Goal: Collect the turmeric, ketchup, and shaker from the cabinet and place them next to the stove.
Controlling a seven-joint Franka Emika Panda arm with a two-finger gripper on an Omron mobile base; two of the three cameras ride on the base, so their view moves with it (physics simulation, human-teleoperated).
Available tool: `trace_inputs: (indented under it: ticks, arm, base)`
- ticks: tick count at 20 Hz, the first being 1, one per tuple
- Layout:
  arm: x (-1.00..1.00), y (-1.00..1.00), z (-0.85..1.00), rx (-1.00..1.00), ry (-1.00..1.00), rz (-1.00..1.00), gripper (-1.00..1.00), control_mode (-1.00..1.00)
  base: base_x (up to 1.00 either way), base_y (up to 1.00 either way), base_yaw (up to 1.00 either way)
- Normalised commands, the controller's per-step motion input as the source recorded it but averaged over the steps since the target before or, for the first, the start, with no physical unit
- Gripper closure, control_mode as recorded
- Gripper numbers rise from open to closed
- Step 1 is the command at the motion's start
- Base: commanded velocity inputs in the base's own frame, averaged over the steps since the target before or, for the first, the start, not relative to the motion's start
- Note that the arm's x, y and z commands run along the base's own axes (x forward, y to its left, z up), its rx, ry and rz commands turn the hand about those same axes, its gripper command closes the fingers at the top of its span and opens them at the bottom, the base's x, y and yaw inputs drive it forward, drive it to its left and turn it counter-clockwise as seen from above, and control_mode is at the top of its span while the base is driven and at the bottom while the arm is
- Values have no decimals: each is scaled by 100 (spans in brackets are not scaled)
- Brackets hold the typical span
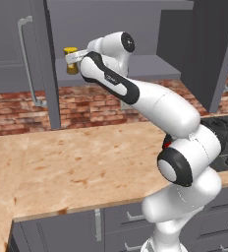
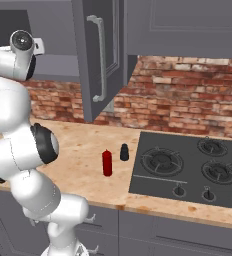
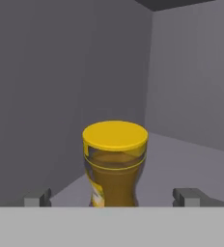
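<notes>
The turmeric [image 3: 115,164] is a small jar with a flat, glossy yellow lid and a waisted mustard-brown body; a label patch shows low on one side. It stands upright on the flat grey shelf of the cabinet [image 1: 150,69], near the left side wall, toward the front edge. The gripper [image 3: 115,198] is spread wide, one dark finger [image 3: 36,198] on each side of the jar, apart from it. By the stove [image 2: 188,167], a matte black cooktop with round grates, the red ketchup [image 2: 107,162] and the black tapered shaker [image 2: 124,152] stand on the speckled wooden counter [image 2: 83,150].
</notes>
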Motion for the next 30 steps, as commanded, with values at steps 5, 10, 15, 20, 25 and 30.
trace_inputs:
  ticks: [5,10,15,20,25,30]
  arm:
    - [18,0,0,0,0,0,-100,-100]
    - [21,2,0,0,0,0,-100,-100]
    - [15,18,0,0,1,0,-100,-100]
    - [0,34,0,0,0,0,-100,-100]
    - [1,18,0,0,1,0,-100,-100]
    - [2,0,0,0,3,0,-100,-100]
  base:
    - [0,0,0]
    - [0,0,0]
    - [0,0,0]
    - [0,0,0]
    - [0,0,0]
    - [0,0,0]
